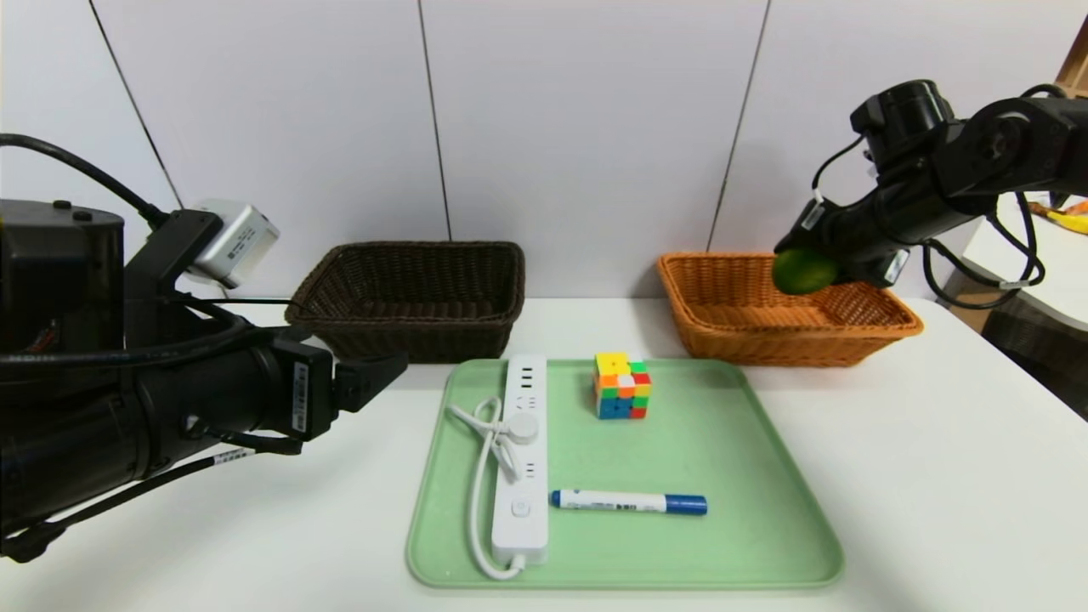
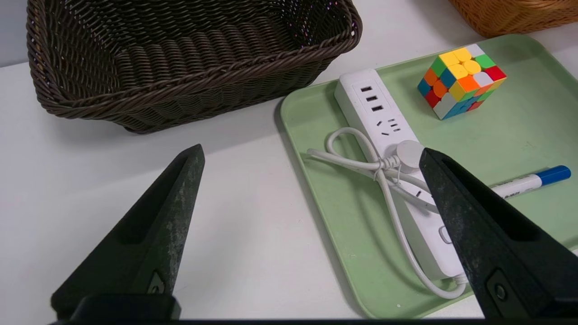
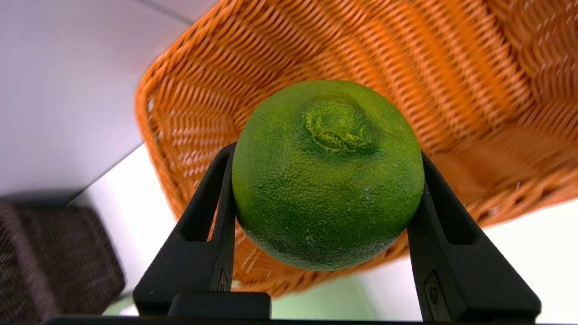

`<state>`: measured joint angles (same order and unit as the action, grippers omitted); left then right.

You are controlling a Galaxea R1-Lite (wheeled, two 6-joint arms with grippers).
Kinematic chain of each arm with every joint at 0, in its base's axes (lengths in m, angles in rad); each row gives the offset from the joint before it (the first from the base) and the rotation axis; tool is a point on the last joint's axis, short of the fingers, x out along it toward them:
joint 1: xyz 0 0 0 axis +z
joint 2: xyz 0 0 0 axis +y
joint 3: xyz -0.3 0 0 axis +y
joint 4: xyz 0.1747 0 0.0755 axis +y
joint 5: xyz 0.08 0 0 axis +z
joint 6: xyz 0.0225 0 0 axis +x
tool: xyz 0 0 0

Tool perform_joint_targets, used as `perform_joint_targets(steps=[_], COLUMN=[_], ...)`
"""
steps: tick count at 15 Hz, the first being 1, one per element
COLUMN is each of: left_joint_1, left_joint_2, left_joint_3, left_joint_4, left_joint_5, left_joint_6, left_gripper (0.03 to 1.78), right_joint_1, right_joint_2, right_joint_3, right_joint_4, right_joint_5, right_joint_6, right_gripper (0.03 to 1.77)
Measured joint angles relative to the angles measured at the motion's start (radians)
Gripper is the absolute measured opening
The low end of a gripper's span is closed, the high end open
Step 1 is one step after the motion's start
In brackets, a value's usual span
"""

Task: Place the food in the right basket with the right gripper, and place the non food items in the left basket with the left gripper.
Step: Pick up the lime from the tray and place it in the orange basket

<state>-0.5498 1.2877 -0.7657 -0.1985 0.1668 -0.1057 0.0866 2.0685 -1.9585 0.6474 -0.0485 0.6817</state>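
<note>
Above the orange-tan basket [image 1: 765,350], right gripper [image 3: 328,180] positioned with its jaws closed on the lime [image 3: 327,176], one jaw against each side of the fruit. Lime held clear of the wicker floor, over the basket's opening; skin green with yellowish patches, a raised nub at one end. Left gripper [image 2: 313,151] noted over the white surface [image 1: 935,476], just beside the green tray [image 1: 680,544] on its left side and in front of the dark brown basket [image 1: 408,340]; jaws spread wide, nothing between them. Both baskets stand behind the tray, the dark one toward the left, the orange-tan one toward the right, well apart. Tray contents, left to right: white power strip [image 1: 520,476], lying lengthwise front to back, its bundled cord [image 1: 478,493] along the left side and partly across the strip; marker [image 1: 625,501], white barrel, blue cap pointing right, lying crosswise near the front, its other end close to the strip; puzzle cube [image 1: 622,387], multicoloured, near the rear edge, behind the marker, apart from the strip. Dark brown basket: no object visible on the part of its floor that shows. At far right, beyond the right arm, a yellow item [image 1: 1067,221], partly in frame; identity cannot be told.
</note>
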Motion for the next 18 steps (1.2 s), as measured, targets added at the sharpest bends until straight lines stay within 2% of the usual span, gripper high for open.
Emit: perform_joint_targets(steps=[6,13,18], left_joint_1=[0.002,0.002,0.002], left_joint_2=[0.028,0.033,0.032], left_joint_3=[-0.005,-0.003,0.000], left_joint_4=[-0.001,-0.001,-0.001], left_joint_5=[0.001,0.000,0.000], left_joint_6=[-0.007,-0.005,-0.002], left_gripper=[1.69,1.69,1.69], right_joint_1=[-0.013,-0.020,-0.033], right_joint_2=[0.072,0.111,0.116], right_joint_3=[-0.002,-0.002,-0.002], right_joint_4=[-0.069,-0.085,-0.088], right_joint_5=[-0.018,-0.026,-0.025], right_joint_6=[-0.024,-0.029,-0.031], right_gripper=[1.03,1.03,1.33])
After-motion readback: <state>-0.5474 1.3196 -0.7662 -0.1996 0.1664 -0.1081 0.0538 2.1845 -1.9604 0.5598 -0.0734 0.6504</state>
